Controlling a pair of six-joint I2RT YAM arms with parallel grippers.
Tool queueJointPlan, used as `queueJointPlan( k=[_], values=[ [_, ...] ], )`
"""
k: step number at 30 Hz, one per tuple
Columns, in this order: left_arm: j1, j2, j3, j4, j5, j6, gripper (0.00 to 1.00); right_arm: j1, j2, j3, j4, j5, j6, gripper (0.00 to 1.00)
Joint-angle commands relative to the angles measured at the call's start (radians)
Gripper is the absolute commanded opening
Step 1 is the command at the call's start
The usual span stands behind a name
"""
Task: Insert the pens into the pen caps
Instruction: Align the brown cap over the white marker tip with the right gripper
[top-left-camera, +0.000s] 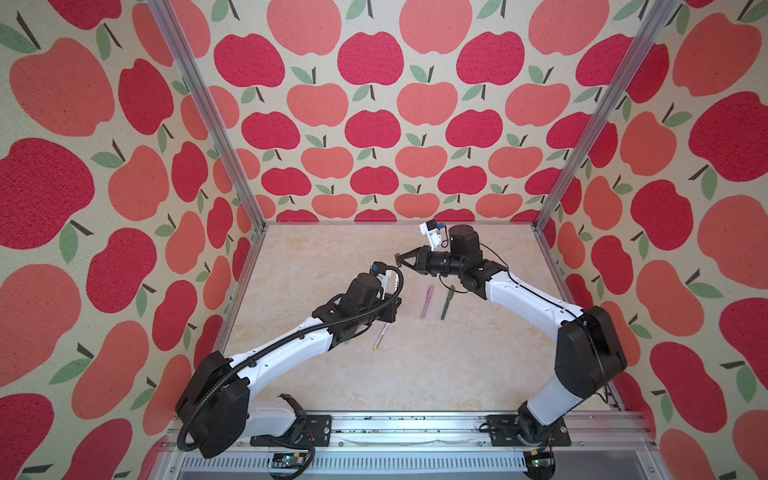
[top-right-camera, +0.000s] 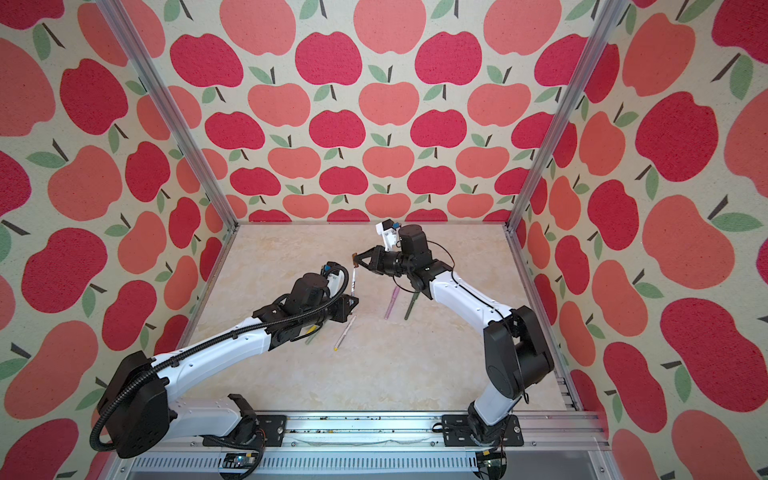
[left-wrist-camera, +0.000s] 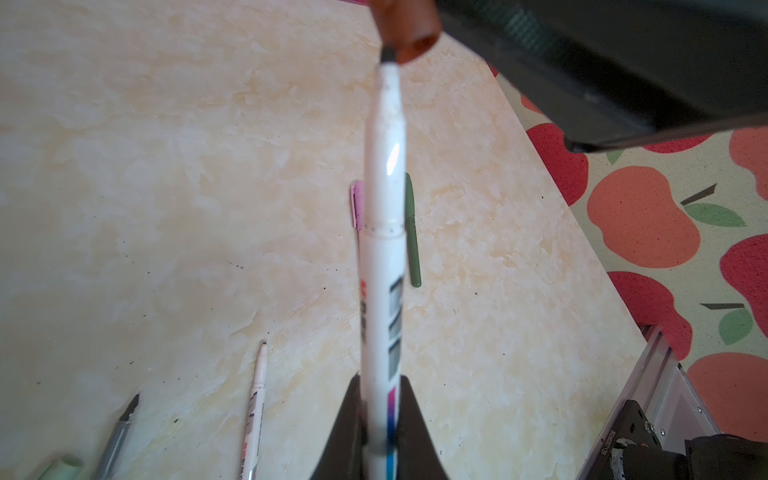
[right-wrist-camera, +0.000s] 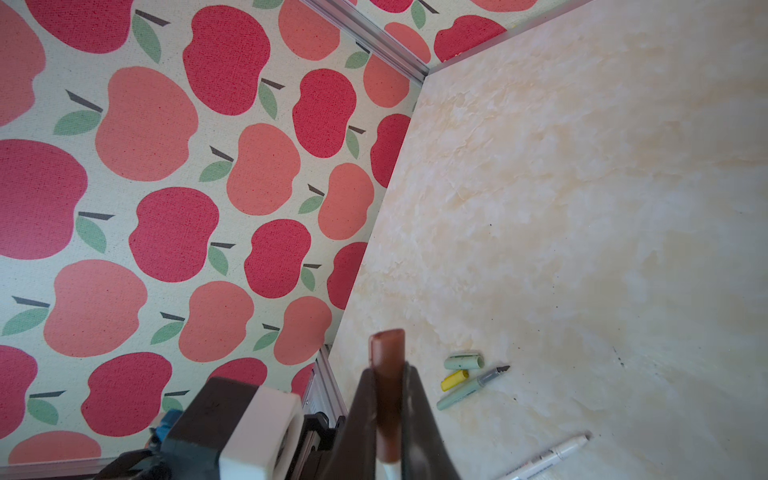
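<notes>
Step in hand: mating the white printed plastic pen (left-wrist-camera: 382, 249) with the short brown plastic tube cap (left-wrist-camera: 409, 25).

- The left gripper (left-wrist-camera: 381, 382) is clamped narrow on the pen's printed lower barrel, with the dark tip pointing up toward the far side.
- The right gripper (right-wrist-camera: 388, 370) is pinched across the cap's side.
- Both are held in the air over the middle of the beige marble-look tabletop (top-left-camera: 332, 374), slightly toward the far side. In a top view the pen (top-right-camera: 353, 282) rises from the left gripper to the cap (top-right-camera: 355, 257).

We don't think alignment is there yet. From the left wrist the dark tip sits against the cap's rim, beside the open mouth rather than in it. The cap axis also looks tilted off the pen axis. From the right wrist the white barrel shows just past the cap's end. We can't tell from that view whether the tip is inside.

To do it well:
- We fix the cap and nudge the tip sideways onto the bore centre.
- We square the two axes, then push along the pen axis only.
- There is a long free length above the grip, so we judge the pen may pivot in the jaws. Slow push, no side load.
- The cap is gripped on its round wall and may slide back under the push.

Elsewhere on the table:
- The lilac-pink pen (top-left-camera: 428, 301) and dark green pen (top-left-camera: 446, 302) lie just beside each other right of centre and look capped.
- The second white pen (top-left-camera: 380, 336), pale sage pen (right-wrist-camera: 469, 388), yellow cap (right-wrist-camera: 454, 380) and light green cap (right-wrist-camera: 463, 360) lie near-left of centre, pens and caps apart.
</notes>
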Motion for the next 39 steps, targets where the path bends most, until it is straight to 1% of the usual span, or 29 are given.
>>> queueJointPlan(
  k=[1, 27, 39],
  values=[
    [0.007, 0.016, 0.032, -0.009, -0.007, 0.003, 0.00, 0.006, -0.003, -0.007, 0.029, -0.022, 0.012, 0.01],
    [0.015, 0.018, 0.037, -0.007, -0.004, 0.005, 0.00, 0.012, 0.023, -0.010, 0.043, -0.024, 0.016, 0.01],
    [0.020, 0.000, 0.021, 0.001, -0.021, 0.000, 0.00, 0.018, 0.019, -0.010, 0.040, -0.024, 0.012, 0.01]
  ],
)
